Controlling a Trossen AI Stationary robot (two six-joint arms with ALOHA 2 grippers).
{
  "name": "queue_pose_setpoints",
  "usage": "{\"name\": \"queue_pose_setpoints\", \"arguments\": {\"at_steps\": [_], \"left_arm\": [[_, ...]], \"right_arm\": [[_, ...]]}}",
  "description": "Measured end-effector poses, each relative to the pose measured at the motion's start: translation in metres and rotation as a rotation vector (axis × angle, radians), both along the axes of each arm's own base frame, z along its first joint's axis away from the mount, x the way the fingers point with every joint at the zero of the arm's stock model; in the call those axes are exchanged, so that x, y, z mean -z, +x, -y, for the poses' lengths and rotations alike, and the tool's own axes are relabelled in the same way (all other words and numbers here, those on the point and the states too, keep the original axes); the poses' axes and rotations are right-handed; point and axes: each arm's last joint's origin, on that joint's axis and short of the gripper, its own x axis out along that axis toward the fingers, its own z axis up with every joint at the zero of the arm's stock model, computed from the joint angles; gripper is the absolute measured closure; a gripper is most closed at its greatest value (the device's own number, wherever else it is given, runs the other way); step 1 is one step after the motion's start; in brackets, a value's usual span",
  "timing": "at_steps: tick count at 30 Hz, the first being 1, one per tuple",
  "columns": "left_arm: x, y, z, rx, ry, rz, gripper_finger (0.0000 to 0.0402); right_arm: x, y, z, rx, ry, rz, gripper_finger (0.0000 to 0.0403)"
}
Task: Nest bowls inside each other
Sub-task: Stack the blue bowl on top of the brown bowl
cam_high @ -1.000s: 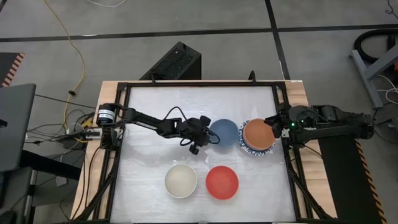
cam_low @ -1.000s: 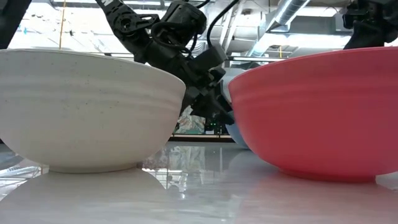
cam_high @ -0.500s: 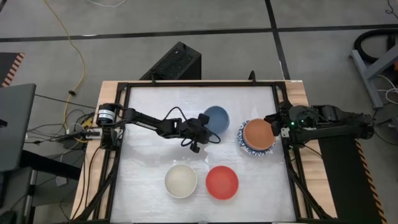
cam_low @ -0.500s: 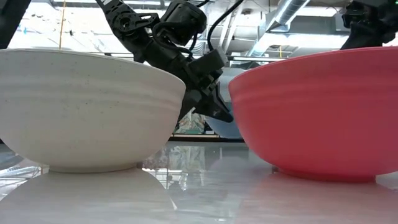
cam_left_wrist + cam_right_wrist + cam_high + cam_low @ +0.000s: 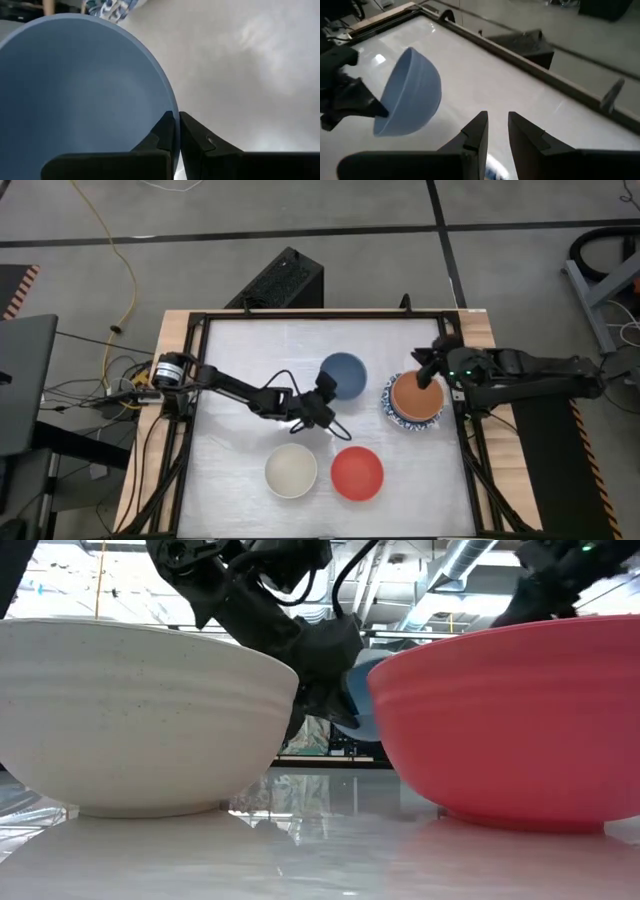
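The blue bowl (image 5: 343, 373) is held by its rim in the left gripper (image 5: 322, 395), whose jaws are clamped tight on the edge. In the left wrist view the thin rim is seen pinched between the two dark fingers (image 5: 165, 137). The bowl is lifted off the counter (image 5: 240, 350) and tipped on its side, as is shown in the right wrist view. It is probably held by the rim because the bowl is too wide to be gripped around, and it is held up high so that it can be carried over and dropped into another bowl.

Near the right edge of the counter a stack (image 5: 415, 402) is seen, with the orange bowl (image 5: 415, 394) nested on top of a white bowl with a blue-patterned rim (image 5: 393, 415). The blue bowl is likely meant to go there next.

The right gripper (image 5: 428, 372) hangs just above the far edge of that stack. Its jaws are partly apart and nothing is held in them. It is moving in toward the blue bowl, likely to take it over from the left gripper.

Nearer the front of the counter, the cream bowl (image 5: 291, 471) and the red bowl (image 5: 357, 473) are set side by side, apart from each other. They are not yet nested. They are well clear of the path from the blue bowl to the stack.
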Motion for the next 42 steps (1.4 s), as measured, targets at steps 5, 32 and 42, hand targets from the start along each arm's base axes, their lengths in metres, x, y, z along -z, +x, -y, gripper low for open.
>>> {"name": "queue_pose_setpoints", "arguments": {"at_steps": [5, 32, 42], "left_arm": [[-0.002, -0.003, 0.005, -0.034, 0.223, -0.085, 0.0401], [-0.018, -0.003, -0.031, -0.377, 0.542, -0.145, 0.0401], [-0.022, -0.001, -0.031, -0.383, 0.571, -0.141, 0.0402]], "right_arm": [[-0.005, 0.031, 0.007, 0.046, -0.098, 0.006, 0.0305], [-0.019, 0.166, -0.002, -0.037, -0.535, -0.171, 0.0317], [-0.022, 0.167, 0.01, 0.003, -0.529, -0.141, 0.0231]]}}
